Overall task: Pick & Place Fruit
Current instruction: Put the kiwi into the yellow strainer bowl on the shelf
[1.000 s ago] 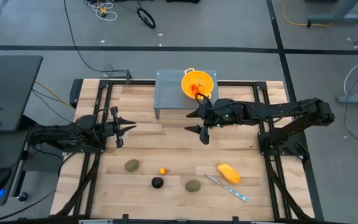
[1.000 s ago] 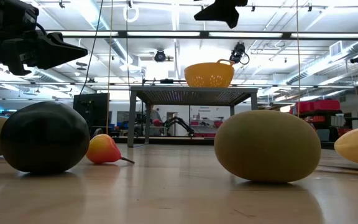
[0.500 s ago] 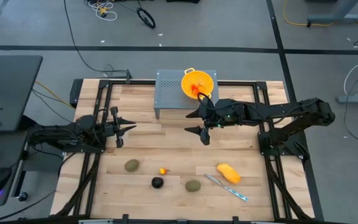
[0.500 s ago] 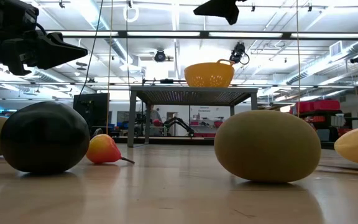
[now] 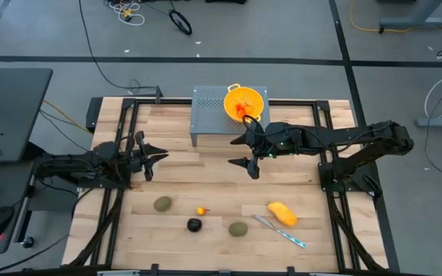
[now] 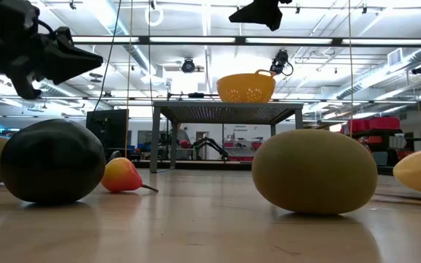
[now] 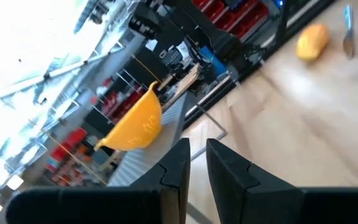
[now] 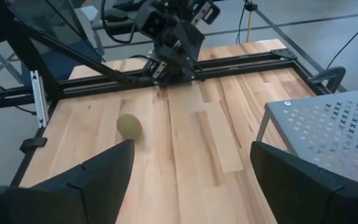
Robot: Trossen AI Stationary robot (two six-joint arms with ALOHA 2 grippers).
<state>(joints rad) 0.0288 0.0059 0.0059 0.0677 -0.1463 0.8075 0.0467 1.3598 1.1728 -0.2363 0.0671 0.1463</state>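
I take the yellow colander [image 5: 244,102] on its grey perforated stand [image 5: 209,115] as my mark. Well short of it, along the table's [image 5: 175,184] near side, I see the fruit lying loose: a dark ball [image 5: 194,225], two olive-green ovals [image 5: 239,228] [image 5: 163,204], a small orange-red piece [image 5: 201,211] and a yellow-orange oblong [image 5: 282,213] beside a silver-and-blue knife [image 5: 279,231]. Closer to the colander, my right tool [image 5: 245,152] hangs above the table, spread wide and empty. Off to the stand's left, my left tool [image 5: 156,157] sits nearly pinched together, grasping nothing.
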